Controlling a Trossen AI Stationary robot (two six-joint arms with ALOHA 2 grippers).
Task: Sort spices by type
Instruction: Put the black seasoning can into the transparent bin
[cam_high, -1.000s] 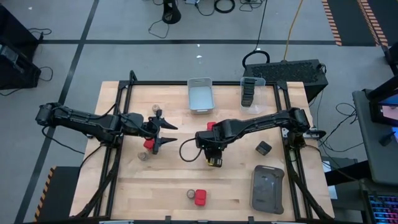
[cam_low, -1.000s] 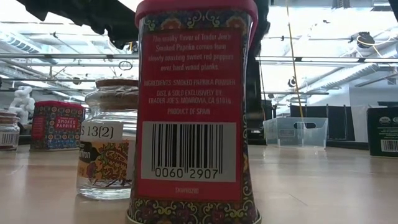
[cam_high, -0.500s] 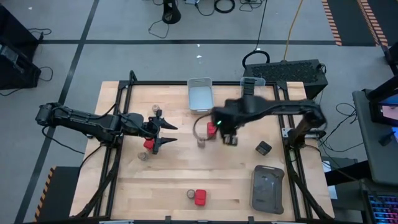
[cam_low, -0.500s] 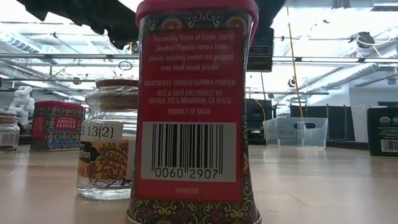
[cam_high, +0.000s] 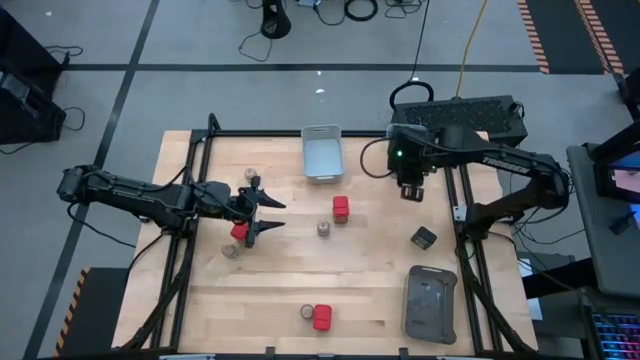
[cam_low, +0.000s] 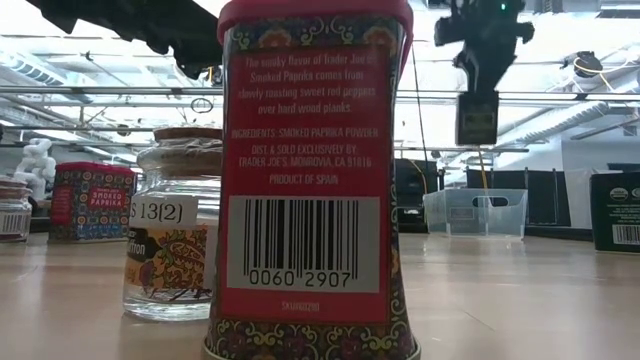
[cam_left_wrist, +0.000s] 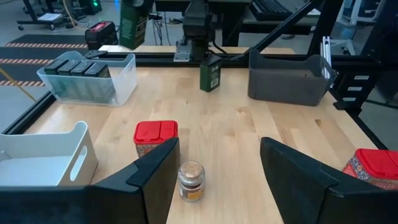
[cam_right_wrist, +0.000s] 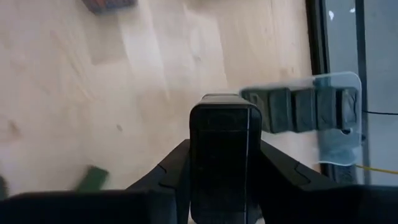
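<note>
from above: the right gripper (cam_high: 411, 188) hangs near the far right of the table, just short of the clear bin (cam_high: 407, 148), with a black tin (cam_high: 411, 191) pinched in it. the white bin (cam_high: 321, 153) sits at the far middle. a red tin (cam_high: 341, 208) and a small jar (cam_high: 324, 229) stand side by side mid-table. the left gripper (cam_high: 262, 214) is out over the left half, fingers spread, empty, a red tin (cam_high: 239, 231) right by it, one jar (cam_high: 249, 177) beyond it and another jar (cam_high: 230, 250) on the near side. a loose black tin (cam_high: 424, 237) lies on the right, the flat tray (cam_high: 431, 303) near the front right corner, and a jar (cam_high: 307, 313) touching a red tin (cam_high: 322, 318) at the front edge.

low view: a tall red paprika tin (cam_low: 314, 180) fills the middle, a cork-topped jar (cam_low: 172, 230) behind its left side. high on the right, the black tin (cam_low: 477, 118) dangles in the air from the right gripper. the clear bin (cam_low: 475, 211) shows far back.

left wrist: fingers (cam_left_wrist: 149, 180) wide apart, a jar (cam_left_wrist: 191, 181) between them on the wood, a red tin (cam_left_wrist: 155, 139) beyond it. farther off, the black tin (cam_left_wrist: 209, 73) is held above the table, and black tins (cam_left_wrist: 78, 68) line the clear bin (cam_left_wrist: 87, 79).

right wrist: the black tin (cam_right_wrist: 224, 155) is clamped between both fingers (cam_right_wrist: 281, 171), the row of black tins (cam_right_wrist: 292, 107) in the clear bin just ahead.
</note>
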